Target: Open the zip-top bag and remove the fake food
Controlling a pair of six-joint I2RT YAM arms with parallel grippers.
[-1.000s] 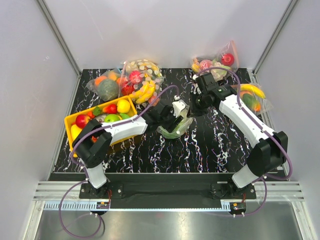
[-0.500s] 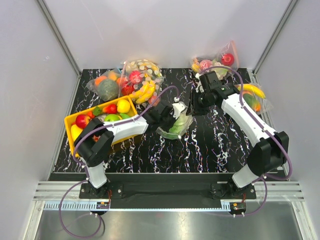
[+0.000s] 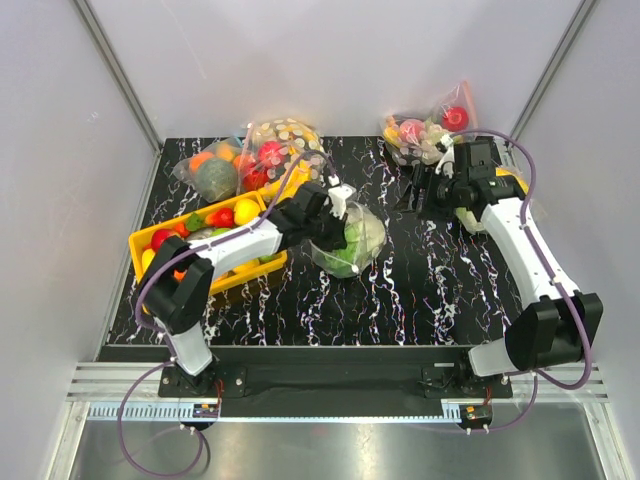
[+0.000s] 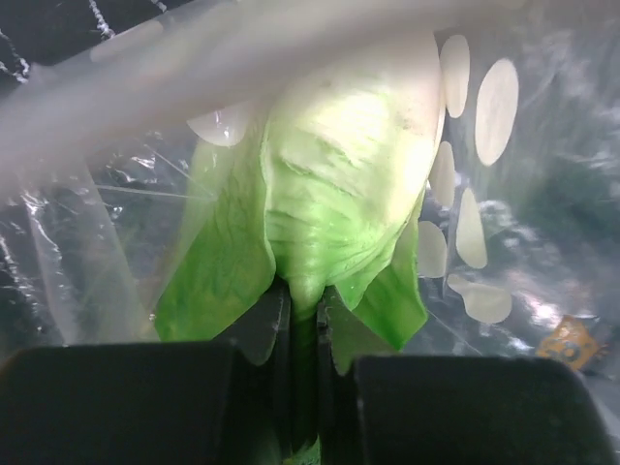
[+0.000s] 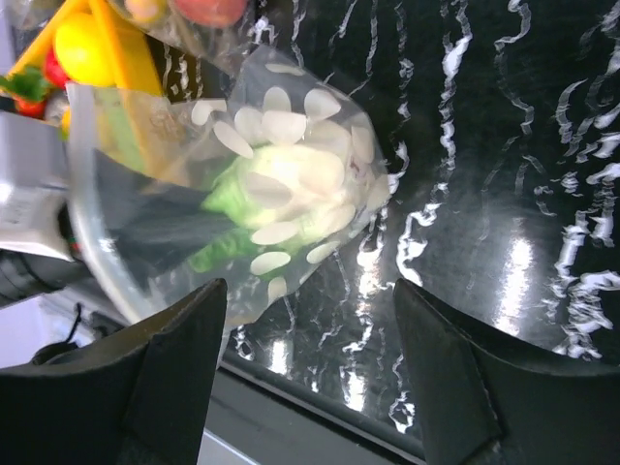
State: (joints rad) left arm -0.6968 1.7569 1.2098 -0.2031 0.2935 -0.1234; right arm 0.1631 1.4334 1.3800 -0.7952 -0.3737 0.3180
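Note:
The zip-top bag (image 3: 362, 232), clear with white dots, lies mid-table with its mouth toward my left arm. My left gripper (image 3: 333, 226) reaches into it. In the left wrist view that gripper (image 4: 302, 302) is shut on the stem of the fake food, a leafy green lettuce (image 4: 339, 184), with the dotted bag wall (image 4: 494, 107) around it. My right gripper (image 3: 418, 190) hangs open to the right of the bag, apart from it. The right wrist view shows the bag (image 5: 291, 126) and lettuce (image 5: 225, 199) beyond my right gripper (image 5: 310, 363), nothing between its fingers.
A yellow bin (image 3: 140, 245) of plastic fruit stands at the left. A bulkier dotted bag with bananas (image 3: 285, 150) and a plain bag (image 3: 210, 175) lie at the back left. More fruit bags (image 3: 430, 125) lie at the back right, one (image 3: 510, 185) beside my right arm.
My right gripper opened, let go of the bag and drew back to the right. My left gripper stayed in the bag and shut on the lettuce.

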